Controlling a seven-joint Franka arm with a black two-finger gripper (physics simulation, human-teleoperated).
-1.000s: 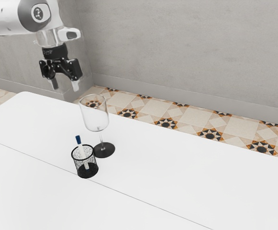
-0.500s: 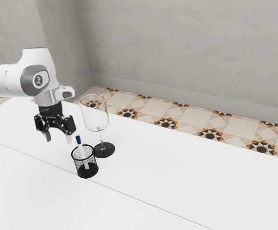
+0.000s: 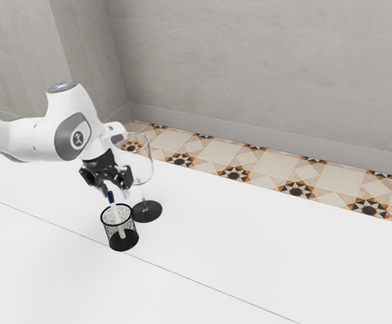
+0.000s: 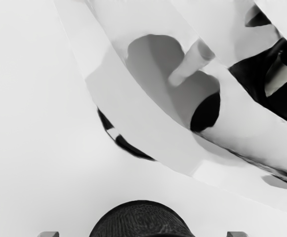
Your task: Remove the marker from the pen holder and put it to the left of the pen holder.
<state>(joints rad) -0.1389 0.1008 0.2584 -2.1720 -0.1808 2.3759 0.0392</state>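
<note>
Reach-in step, by look of it: gripper [image 3: 115,192] over holder [image 3: 131,228], fingers spread apart, nothing clamped. Marker [image 3: 110,197] stands in holder, leaning, blue end poking above rim, close by fingertips. Grasp seems not yet made. Glass [image 3: 147,211] just beside holder on bench [image 3: 236,250], bowl near gripper from where I stand; could get knocked. Next move, I'd say: center fingers around blue end, close, lift straight until marker clears rim, then over to holder's left, set down.
</note>
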